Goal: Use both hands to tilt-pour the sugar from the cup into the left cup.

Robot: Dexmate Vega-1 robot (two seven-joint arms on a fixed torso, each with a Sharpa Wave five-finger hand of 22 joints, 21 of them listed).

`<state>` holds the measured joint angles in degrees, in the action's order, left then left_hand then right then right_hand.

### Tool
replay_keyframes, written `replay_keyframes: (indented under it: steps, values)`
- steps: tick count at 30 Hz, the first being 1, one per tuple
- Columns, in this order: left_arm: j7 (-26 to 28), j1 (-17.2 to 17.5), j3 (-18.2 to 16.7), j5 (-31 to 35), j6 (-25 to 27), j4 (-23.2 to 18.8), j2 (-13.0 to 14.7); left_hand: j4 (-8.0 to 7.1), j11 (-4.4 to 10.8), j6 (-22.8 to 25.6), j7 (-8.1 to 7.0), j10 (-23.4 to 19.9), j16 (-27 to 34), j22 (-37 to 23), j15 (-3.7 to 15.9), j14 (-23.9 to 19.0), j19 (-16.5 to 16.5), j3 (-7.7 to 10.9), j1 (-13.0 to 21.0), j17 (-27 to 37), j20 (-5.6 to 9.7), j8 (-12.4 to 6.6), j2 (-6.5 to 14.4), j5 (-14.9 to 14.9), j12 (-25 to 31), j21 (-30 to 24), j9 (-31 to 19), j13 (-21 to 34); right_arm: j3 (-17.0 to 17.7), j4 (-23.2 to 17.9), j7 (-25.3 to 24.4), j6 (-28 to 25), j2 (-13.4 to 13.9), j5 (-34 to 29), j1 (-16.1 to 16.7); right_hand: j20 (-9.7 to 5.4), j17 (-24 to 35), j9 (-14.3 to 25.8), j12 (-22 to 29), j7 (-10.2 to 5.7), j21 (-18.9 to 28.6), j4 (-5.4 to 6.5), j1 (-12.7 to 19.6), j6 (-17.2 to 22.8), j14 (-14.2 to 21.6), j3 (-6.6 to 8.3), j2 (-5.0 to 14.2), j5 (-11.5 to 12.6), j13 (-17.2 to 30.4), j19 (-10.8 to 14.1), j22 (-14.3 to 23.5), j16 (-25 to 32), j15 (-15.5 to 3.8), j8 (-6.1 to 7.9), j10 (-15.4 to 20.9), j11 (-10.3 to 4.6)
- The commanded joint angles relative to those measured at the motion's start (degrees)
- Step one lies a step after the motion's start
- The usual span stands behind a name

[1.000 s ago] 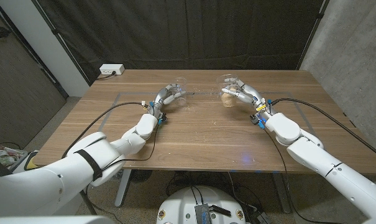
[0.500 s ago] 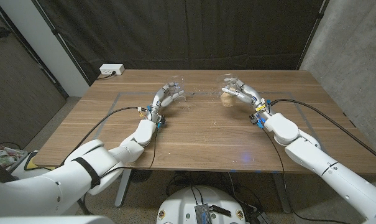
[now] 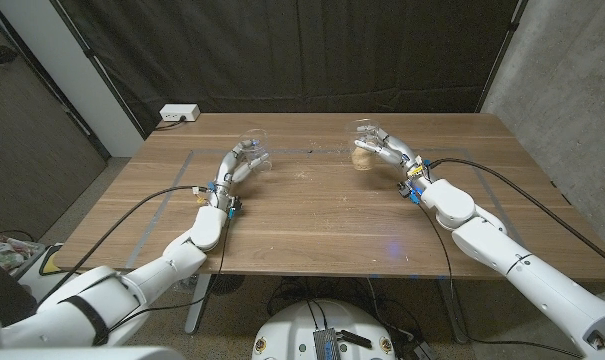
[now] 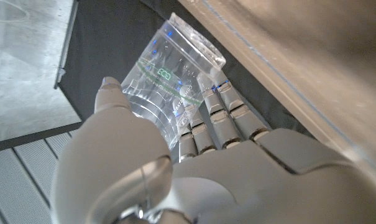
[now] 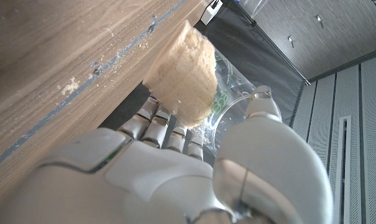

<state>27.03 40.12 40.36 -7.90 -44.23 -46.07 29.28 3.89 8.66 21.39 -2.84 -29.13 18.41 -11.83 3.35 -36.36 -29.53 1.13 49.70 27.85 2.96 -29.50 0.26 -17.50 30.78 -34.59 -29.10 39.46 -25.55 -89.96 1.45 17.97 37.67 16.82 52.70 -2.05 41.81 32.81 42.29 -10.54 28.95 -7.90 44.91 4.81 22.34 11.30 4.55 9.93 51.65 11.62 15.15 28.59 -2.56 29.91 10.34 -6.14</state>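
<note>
1. Left hand (image 3: 238, 163): over the table's (image 3: 322, 215) left half, fingers wrapped around an empty clear cup (image 3: 254, 148). In the left wrist view the same hand (image 4: 175, 168) grips this cup (image 4: 175, 87) between thumb and fingers (image 4: 228, 115); the cup bears a green band and lettering.
2. Right hand (image 3: 390, 150): over the table's right half, fingers closed around the sugar cup (image 3: 365, 143), also clear plastic.
3. Sugar (image 3: 362, 158): a tan mass in the bottom of the right cup. In the right wrist view it appears as a clumped, pale brown lump (image 5: 181, 71) inside the cup (image 5: 228, 93), with that hand (image 5: 175, 168) clasped around the wall.
4. Position of cups: well apart, one on each side of the table's middle, at about the same depth. Neither base touches the wood.
5. Loose grains (image 5: 69, 87) lie scattered on the wood near a blue tape line (image 5: 122, 53).
6. Cables (image 3: 152, 200) trail from both wrists across the table.
7. Power strip (image 3: 179, 113): white, at the far left corner.
</note>
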Motion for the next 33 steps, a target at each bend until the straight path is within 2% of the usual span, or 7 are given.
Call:
replay_keyframes:
  steps: [1,8,19,25,28,33]
  values:
    - [1.9,6.9,-2.4,-2.6,17.7,-34.3,6.3,0.06,-0.31,0.6,0.16,-0.4,-0.3,-0.2,6.39,-0.8,0.1,-0.03,0.0,0.4,3.65,-0.70,0.7,0.4,0.8,-0.6,-0.4,0.4,-1.0,1.4,1.7,-1.0,-0.6,1.3,-1.7,-1.91,0.3,0.1,-0.2,-0.06,0.3,-0.01,0.2,0.2,0.5,0.35,0.33,0.3,0.2,0.0,0.1,-0.1,-10.03,-0.03,0.6,0.05]
    - [-1.1,5.5,-1.9,-3.3,19.4,-35.0,6.8,-0.07,-0.32,0.7,0.45,-0.5,-0.4,-0.2,6.23,-1.0,0.2,-0.07,0.1,0.7,3.48,-0.85,1.2,0.8,1.2,-0.8,-0.6,0.7,-1.3,2.5,1.9,-0.3,-1.3,2.0,-1.9,-2.02,0.4,0.2,-0.4,-0.24,0.4,0.02,0.2,0.2,0.4,0.38,0.37,0.3,0.4,0.0,0.1,-0.2,-10.09,-0.13,0.5,-0.11]
    - [-2.6,4.5,-1.6,-2.7,21.2,-36.5,7.7,-0.12,-0.30,0.9,0.41,-0.5,-0.7,-0.3,6.18,-1.0,0.3,0.02,0.4,1.0,3.55,-0.99,1.8,1.2,1.6,-0.9,-0.8,1.1,-1.5,4.0,1.6,0.6,-1.9,2.0,-2.2,-1.93,0.5,0.3,-0.7,-0.20,0.5,-0.03,0.2,0.4,0.6,0.40,0.29,0.3,0.3,0.0,0.1,-0.3,-10.13,-0.20,0.8,0.18]
    - [-4.8,4.5,-2.0,-5.5,23.9,-37.9,8.4,-0.14,-0.36,1.0,0.36,-0.3,-0.9,-0.3,6.22,-1.1,0.4,-0.07,0.4,1.1,3.60,-1.06,1.9,1.4,1.7,-1.0,-0.9,1.2,-1.8,7.2,0.8,4.1,-3.7,1.0,-2.8,-2.08,0.5,0.4,-0.9,-0.34,0.7,-0.02,0.2,0.7,1.1,0.46,0.31,0.3,0.0,0.3,0.0,-0.3,-10.16,-0.16,1.3,-0.10]
    - [-7.5,4.1,-2.2,-8.2,24.7,-37.6,8.5,-0.18,-0.46,1.0,0.36,-0.4,-1.0,-0.3,6.17,-1.0,0.5,-0.17,0.3,1.1,3.55,-1.08,1.9,1.5,1.8,-1.0,-1.0,1.3,-1.9,8.4,-0.1,5.3,-4.2,-0.2,-3.0,-1.93,0.5,0.4,-1.0,-0.28,0.8,-0.04,0.3,0.7,1.3,0.52,0.35,0.3,-0.2,0.4,0.0,-0.3,-10.27,-0.18,1.5,-0.10]
    - [-11.4,3.2,-2.3,-11.4,23.5,-34.8,7.5,-0.23,-0.51,1.1,0.42,-0.7,-1.0,-0.3,6.10,-1.3,0.5,-0.28,0.3,1.2,3.41,-1.07,1.9,1.7,2.1,-1.0,-0.9,1.4,-1.8,8.6,-2.4,5.4,-4.5,-2.2,-2.7,-1.89,0.5,0.4,-1.1,-0.30,1.0,-0.10,0.4,0.7,1.6,0.54,0.28,0.3,-0.5,0.6,0.0,-0.3,-10.28,-0.24,1.9,-0.05]
